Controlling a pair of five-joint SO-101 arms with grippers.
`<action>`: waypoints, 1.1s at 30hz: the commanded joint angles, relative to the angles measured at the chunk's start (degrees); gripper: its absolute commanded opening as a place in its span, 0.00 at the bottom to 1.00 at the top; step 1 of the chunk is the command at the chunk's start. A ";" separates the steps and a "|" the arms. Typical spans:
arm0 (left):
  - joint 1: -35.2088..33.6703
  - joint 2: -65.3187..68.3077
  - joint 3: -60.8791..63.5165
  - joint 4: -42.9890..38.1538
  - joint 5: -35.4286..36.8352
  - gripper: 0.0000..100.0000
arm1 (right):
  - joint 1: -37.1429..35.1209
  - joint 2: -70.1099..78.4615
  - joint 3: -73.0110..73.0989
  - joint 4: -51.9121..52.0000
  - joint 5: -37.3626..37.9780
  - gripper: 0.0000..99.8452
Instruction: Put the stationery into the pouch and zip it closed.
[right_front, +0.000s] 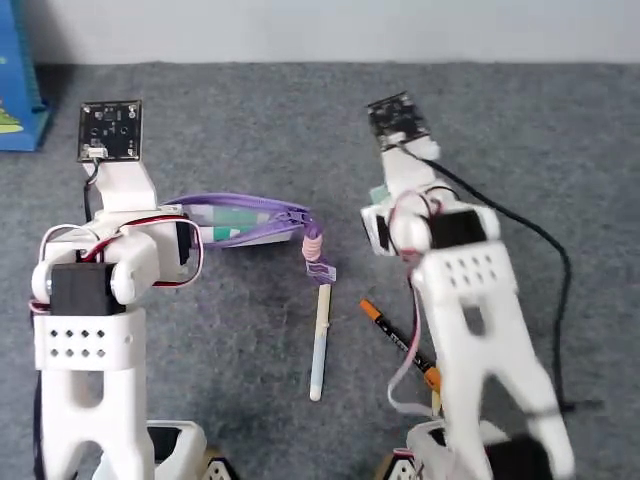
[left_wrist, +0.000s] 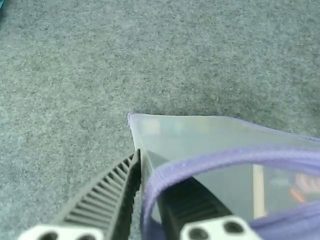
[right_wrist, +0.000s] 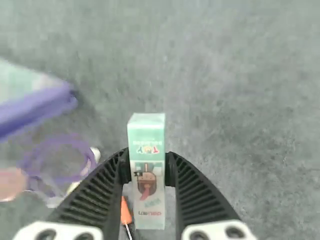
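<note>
The clear pouch (right_front: 245, 220) with purple trim is held up above the grey mat, its zipper pull (right_front: 314, 248) with pink beads hanging at its right end. My left gripper (right_front: 188, 238) is shut on the pouch's left edge; in the left wrist view the fingers (left_wrist: 107, 192) pinch the purple rim of the pouch (left_wrist: 210, 145). My right gripper (right_wrist: 146, 165) is shut on a small green box (right_wrist: 146, 170) and is to the right of the pouch (right_wrist: 30, 100). A pale pen (right_front: 320, 342) and an orange-tipped black pen (right_front: 398, 340) lie on the mat.
A blue box (right_front: 18, 95) stands at the far left edge. A black cable (right_front: 550, 250) runs along the right side of the mat. Something green and white (right_front: 225, 232) shows inside the pouch.
</note>
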 joint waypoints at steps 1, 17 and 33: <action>0.00 -0.18 0.75 -2.64 0.62 0.01 | -1.01 -12.26 1.49 -1.36 -5.19 0.01; 0.00 -0.18 1.63 -3.43 0.62 0.01 | -23.25 -42.68 21.19 -34.33 -13.19 0.01; 0.00 -0.18 1.63 -3.34 0.62 0.01 | -29.23 -28.62 33.23 -68.09 -18.37 0.01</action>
